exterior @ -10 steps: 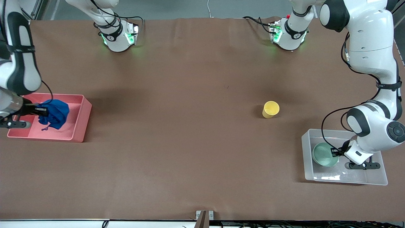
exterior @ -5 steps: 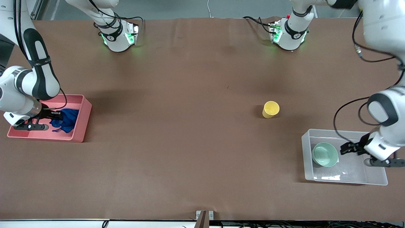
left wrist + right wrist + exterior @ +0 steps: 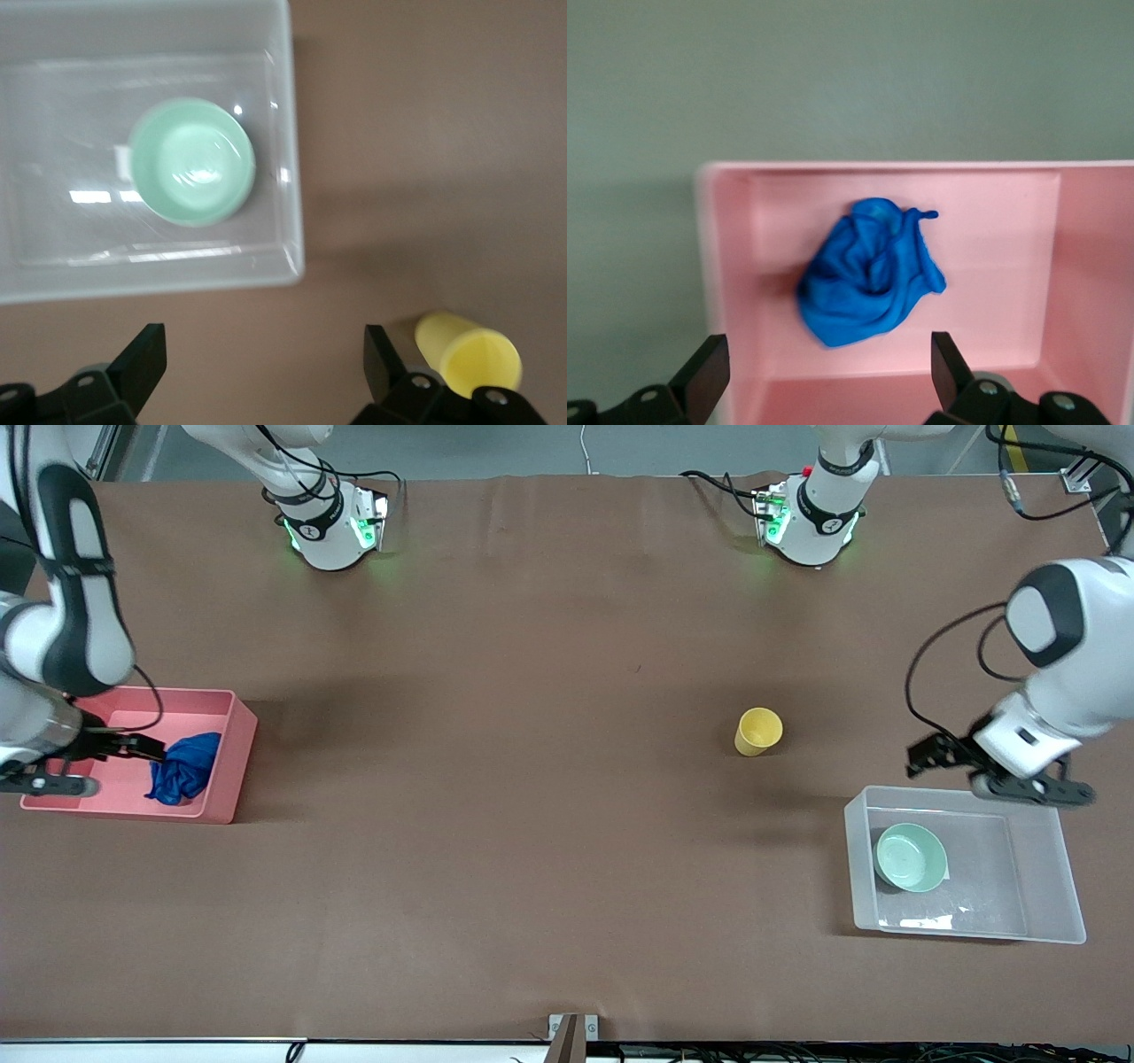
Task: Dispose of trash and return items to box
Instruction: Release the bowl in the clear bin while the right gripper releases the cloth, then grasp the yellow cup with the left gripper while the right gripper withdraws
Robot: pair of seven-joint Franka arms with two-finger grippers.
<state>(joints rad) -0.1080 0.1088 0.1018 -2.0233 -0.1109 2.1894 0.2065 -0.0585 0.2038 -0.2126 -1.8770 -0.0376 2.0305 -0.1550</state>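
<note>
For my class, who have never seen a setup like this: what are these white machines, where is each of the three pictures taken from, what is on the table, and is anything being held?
The white machines are two robot arms bolted along one edge of a brown table. One picture looks down from a high camera facing them. The other two come from small cameras on each arm's wrist, looking past its two-fingered tool.

The left tool hangs open over the table, between the yellow cup and the clear box. Its wrist camera shows the green bowl lying inside that box and the cup standing outside it.

The right tool is open over the pink bin at the right arm's end of the table. Its wrist camera shows the crumpled blue cloth lying in that bin.

Nothing is held by either tool.
</note>
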